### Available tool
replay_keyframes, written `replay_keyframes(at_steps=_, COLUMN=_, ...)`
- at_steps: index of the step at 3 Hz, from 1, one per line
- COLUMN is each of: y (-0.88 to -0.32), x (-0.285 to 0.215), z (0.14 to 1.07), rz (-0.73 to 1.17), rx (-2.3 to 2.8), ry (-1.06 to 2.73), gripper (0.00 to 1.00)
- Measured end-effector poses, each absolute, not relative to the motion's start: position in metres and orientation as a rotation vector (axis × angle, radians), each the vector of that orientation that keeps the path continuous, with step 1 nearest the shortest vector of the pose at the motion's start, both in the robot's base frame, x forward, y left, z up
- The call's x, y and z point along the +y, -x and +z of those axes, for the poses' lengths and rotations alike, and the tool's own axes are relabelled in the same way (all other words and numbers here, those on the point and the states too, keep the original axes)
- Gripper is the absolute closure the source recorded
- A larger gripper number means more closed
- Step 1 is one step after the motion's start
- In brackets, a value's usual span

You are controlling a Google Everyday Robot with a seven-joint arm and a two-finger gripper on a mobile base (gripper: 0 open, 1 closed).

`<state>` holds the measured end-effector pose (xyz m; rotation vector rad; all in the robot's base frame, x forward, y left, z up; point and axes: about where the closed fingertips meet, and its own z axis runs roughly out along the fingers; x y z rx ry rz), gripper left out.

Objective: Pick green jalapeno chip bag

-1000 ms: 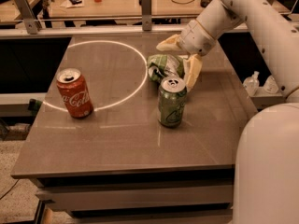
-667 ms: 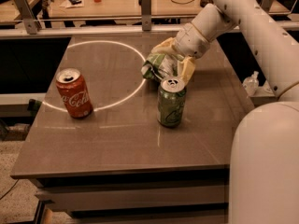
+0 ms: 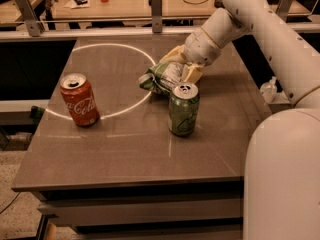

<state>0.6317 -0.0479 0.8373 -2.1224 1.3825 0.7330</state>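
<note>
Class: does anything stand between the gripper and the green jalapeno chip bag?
Nothing visible does. The gripper is at the green jalapeno chip bag, fingers closed on it. The green soda can stands just in front of the bag, toward the camera, not between them.

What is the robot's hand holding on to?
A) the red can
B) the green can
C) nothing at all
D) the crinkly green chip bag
D: the hand is clamped on the crumpled green chip bag, just behind the green can. The fingers touch neither can, and the red can stands well apart.
</note>
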Motion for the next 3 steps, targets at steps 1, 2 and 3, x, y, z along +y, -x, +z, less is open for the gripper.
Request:
replay_keyframes(at_steps=1, y=-0.63, x=-0.049, z=0.839, rz=0.735, rx=1.39, ry=2.107, gripper=0.85)
replay_keyframes(at_steps=2, y=-0.628, x=-0.048, z=0.844, rz=0.738, rx=1.391, ry=2.091, gripper=1.0)
replay_keyframes(at_steps=3, y=-0.626, x=-0.048, z=0.888, rz=0.718, rx=1.406, ry=1.924, gripper=1.0)
